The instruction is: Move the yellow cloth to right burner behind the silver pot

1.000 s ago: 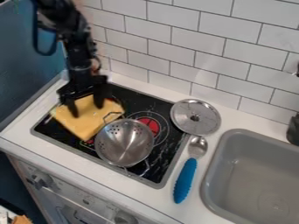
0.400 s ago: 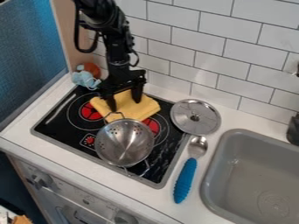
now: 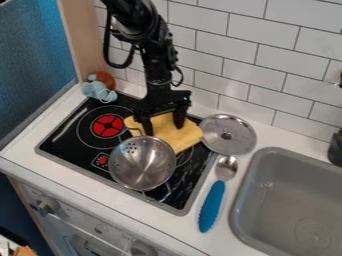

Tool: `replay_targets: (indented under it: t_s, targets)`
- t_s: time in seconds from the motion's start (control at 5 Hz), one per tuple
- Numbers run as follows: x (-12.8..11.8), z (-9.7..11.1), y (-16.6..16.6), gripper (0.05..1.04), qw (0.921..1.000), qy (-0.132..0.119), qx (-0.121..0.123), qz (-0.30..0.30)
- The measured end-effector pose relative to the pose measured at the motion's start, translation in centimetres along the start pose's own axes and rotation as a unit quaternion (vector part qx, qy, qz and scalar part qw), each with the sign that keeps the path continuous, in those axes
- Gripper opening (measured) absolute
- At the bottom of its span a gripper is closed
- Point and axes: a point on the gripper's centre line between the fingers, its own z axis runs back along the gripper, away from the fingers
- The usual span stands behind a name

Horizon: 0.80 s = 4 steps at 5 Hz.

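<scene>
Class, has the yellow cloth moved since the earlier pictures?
Yes. The yellow cloth has moved right across the picture, toward the sink, leaving the red left burner that it mostly covered in the earliest picture.

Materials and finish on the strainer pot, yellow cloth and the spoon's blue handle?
Strainer pot: metal, probably stainless steel, shiny; bright reflections inside the bowl.
Yellow cloth: fabric or thin sponge, can't tell which; matte, soft-looking, no glare.
Blue handle: likely plastic or rubber; solid even colour, ribbed-looking edge, unlike the spoon's grey metallic bowl.
</scene>
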Motion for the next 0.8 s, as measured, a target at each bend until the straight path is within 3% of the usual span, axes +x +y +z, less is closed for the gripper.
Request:
replay_targets:
  t_s: [0.4,0.8]
  targets:
    - [-3.1,0.1,-0.5,0.998,0.9994,0.007,0.0,-0.033]
    - [-3.1,1.4,-0.9,0.999,0.9996,0.001,-0.011,-0.025]
